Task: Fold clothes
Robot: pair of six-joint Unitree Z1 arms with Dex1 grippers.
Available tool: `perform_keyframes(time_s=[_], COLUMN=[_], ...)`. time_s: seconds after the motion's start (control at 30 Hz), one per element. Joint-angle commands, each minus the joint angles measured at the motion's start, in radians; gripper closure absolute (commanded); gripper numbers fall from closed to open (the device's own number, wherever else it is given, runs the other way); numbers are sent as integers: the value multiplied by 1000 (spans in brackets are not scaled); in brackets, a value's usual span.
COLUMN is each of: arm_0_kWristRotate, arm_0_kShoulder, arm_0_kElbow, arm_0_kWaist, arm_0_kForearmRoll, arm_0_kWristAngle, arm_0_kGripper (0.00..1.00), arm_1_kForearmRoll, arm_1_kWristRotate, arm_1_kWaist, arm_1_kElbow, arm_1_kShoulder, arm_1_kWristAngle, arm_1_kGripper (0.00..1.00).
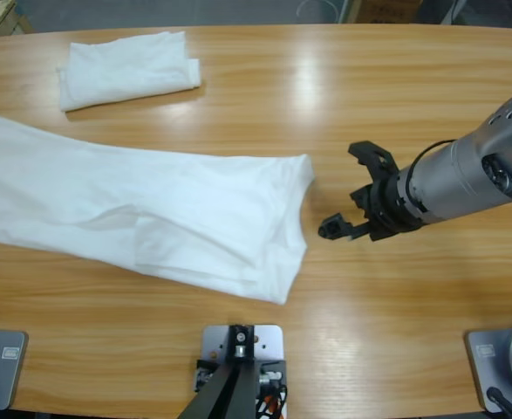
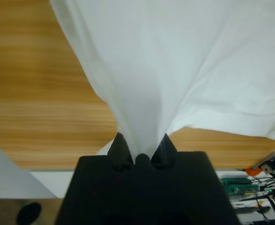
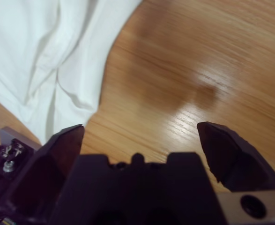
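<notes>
Wooden table [image 1: 264, 349] planks run wide under the high camera, glossy with a light glare near the far edge. Nearest the front edge lies the large white garment [image 1: 151, 209], spread flat in a long band that runs off the table's left side, with creases and a doubled layer toward its right end. No lettering or label can be read on it. Just right of that end, apart from the cloth, the right gripper [image 1: 353, 190] hovers with its jaws spread wide and nothing between them; its wrist view shows bare wood between the tips. The left gripper [image 2: 141, 146] is out of the high view; its own camera shows the jaws pinched tight on a bunch of white cloth. Farther back, left of the garment's middle, rests a small folded white piece [image 1: 126, 68].
</notes>
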Motion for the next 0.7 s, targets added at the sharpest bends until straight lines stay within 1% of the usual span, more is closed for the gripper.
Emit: perform_keyframes(time_s=[0.03,0.1,0.17,0.27,0.4,0.57,0.7], arm_0_kWristRotate=[-76,-107,-138,-194,-256,-298,-345], arm_0_kShoulder=[-29,-28,-28,-32,-32,-34,-6], arm_0_kElbow=[-56,-57,-70,-91,-115,-167,-260], arm_0_kWaist=[-258,-322,-385,-489,-600,-713,-815], arm_0_kForearmRoll=[144,144,151,164,170,172,172], arm_0_kWristAngle=[-66,-98,-114,-149,-191,-260,-333], arm_0_kGripper=[1000,1000,1000,1000,1000,1000,1000], arm_1_kForearmRoll=[-12,16,94,169,218,253,253], arm_1_kWristRotate=[-28,-50,-90,-174,-258,-287,-294], arm_1_kWaist=[-13,-42,-102,-193,-296,-305,-305], arm_1_kElbow=[3,-21,-69,-121,-161,-181,-180], arm_1_kShoulder=[-11,-41,-67,-103,-70,33,60], arm_1_kWristAngle=[-25,-18,-4,-27,-32,-48,-67], arm_1_kGripper=[0,0,0,0,0,0,0])
